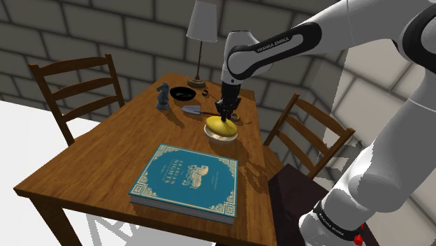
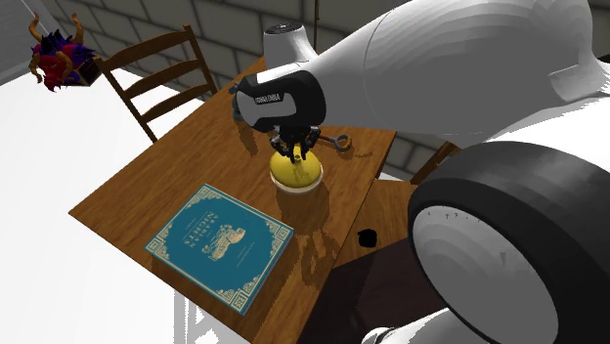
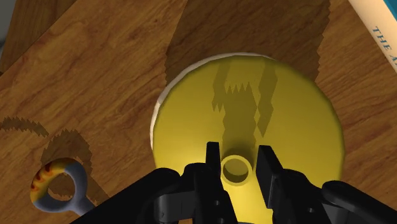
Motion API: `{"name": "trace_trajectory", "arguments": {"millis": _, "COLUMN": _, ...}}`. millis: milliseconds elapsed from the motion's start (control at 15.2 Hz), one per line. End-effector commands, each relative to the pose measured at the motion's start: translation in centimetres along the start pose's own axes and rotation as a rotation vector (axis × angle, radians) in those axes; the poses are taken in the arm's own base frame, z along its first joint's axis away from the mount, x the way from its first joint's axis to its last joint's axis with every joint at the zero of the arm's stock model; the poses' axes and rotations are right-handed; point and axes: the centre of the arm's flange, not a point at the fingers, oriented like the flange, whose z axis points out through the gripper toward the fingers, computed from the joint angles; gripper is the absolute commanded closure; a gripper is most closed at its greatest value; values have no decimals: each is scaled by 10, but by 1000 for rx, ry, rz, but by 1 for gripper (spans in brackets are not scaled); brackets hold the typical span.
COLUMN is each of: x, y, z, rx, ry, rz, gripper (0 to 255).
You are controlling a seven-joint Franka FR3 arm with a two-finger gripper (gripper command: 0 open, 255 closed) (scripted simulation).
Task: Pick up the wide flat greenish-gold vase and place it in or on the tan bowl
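Note:
The wide, flat yellow-gold vase rests on a pale bowl, of which just the whitish rim peeks out beneath it in the wrist view. My black gripper hangs straight above the vase. Its fingers straddle the vase's short round neck. They stand apart, with a thin gap showing on one side of the neck, so the gripper is open and holds nothing.
A teal book lies toward the wooden table's front. Behind the bowl are a small scoop, a black dish, a dark chess knight and a lamp. Chairs flank the table.

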Motion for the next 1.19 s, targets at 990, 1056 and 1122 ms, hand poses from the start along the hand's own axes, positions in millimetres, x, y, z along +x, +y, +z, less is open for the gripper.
{"name": "trace_trajectory", "arguments": {"millis": 990, "x": 0, "y": 0, "z": -50, "rx": 0, "ry": 0, "rz": 0, "gripper": 0}}
{"name": "trace_trajectory", "arguments": {"millis": 1056, "x": 0, "y": 0, "z": -50, "rx": 0, "ry": 0, "rz": 0, "gripper": 0}}
{"name": "trace_trajectory", "arguments": {"millis": 1122, "x": 0, "y": 0, "z": -50, "rx": 0, "ry": 0, "rz": 0, "gripper": 0}}
